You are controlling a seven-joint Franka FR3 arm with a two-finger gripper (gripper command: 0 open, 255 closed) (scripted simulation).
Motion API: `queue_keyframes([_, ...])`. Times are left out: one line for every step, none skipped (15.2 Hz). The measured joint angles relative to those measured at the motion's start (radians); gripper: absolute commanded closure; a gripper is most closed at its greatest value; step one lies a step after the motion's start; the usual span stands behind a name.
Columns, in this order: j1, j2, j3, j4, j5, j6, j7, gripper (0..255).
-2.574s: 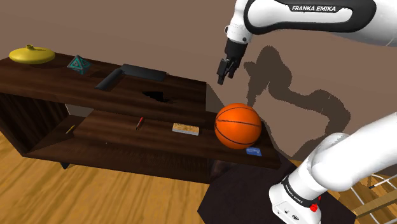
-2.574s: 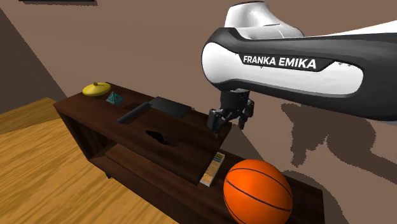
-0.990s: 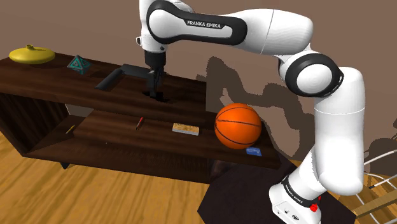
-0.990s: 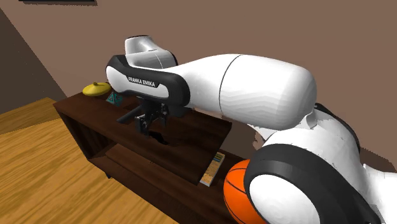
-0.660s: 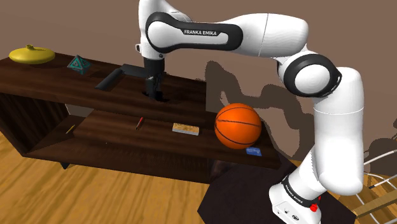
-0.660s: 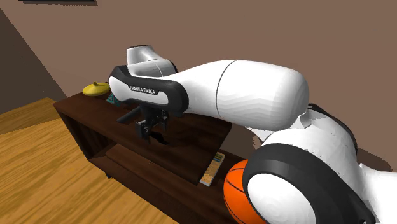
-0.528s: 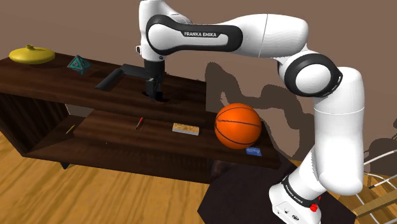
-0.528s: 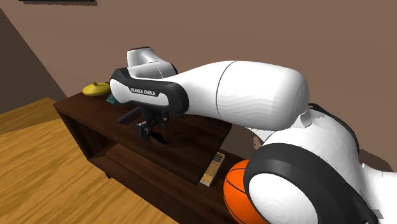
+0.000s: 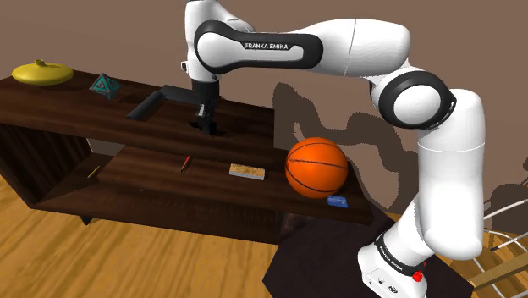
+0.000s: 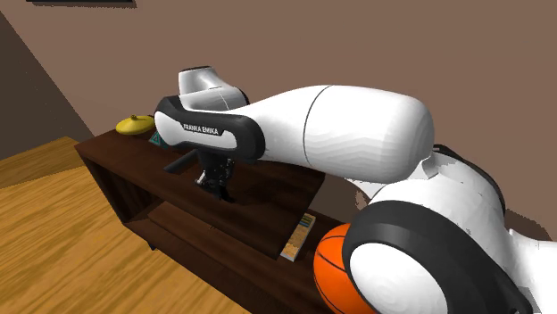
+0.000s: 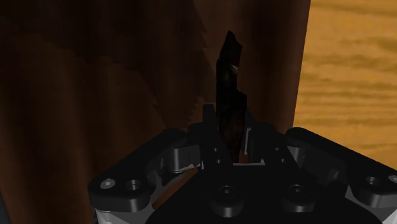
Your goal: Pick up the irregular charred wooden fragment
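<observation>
On the dark upper surface, directly beneath the white arm, the gripper is clamped on the near end of the black charred fragment, whose long axis runs out from between the fingers toward about four o'clock in the shoulder view.

The wood fragment is a black, jagged, elongated sliver with a faint brown sheen along one edge. Its near end sits clasped inside the end effector. The rest juts straight out ahead, narrowing to a ragged tip.
</observation>
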Motion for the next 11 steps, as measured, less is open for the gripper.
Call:
queue_keyframes([0.000, 0.000, 0.000, 0.000, 0.000, 0.000, 0.000, 255])
queue_keyframes([0.000, 0.001, 0.000, 0.001, 0.000, 0.000, 0.000, 255])
queue_keyframes([0.000, 0.000, 0.000, 0.006, 0.000, -0.006, 0.000, 255])
queue_keyframes([0.002, 0.001, 0.000, 0.017, 0.000, -0.016, 0.000, 255])
queue_keyframes([0.002, -0.003, 0.001, 0.023, 0.001, -0.026, 0.001, 255])
queue_keyframes([0.003, -0.005, 0.001, 0.031, 0.001, -0.036, 0.000, 255])
queue_keyframes([0.005, -0.001, 0.001, 0.052, 0.001, -0.052, 0.000, 255])
queue_keyframes([0.006, 0.003, 0.001, 0.070, 0.000, -0.067, -0.001, 255])
queue_keyframes([0.008, 0.003, 0.001, 0.083, 0.000, -0.080, 0.000, 255])
queue_keyframes([0.012, 0.011, 0.001, 0.107, -0.001, -0.096, 0.001, 255])
queue_keyframes([0.013, 0.011, 0.001, 0.122, -0.001, -0.110, 0.000, 255])
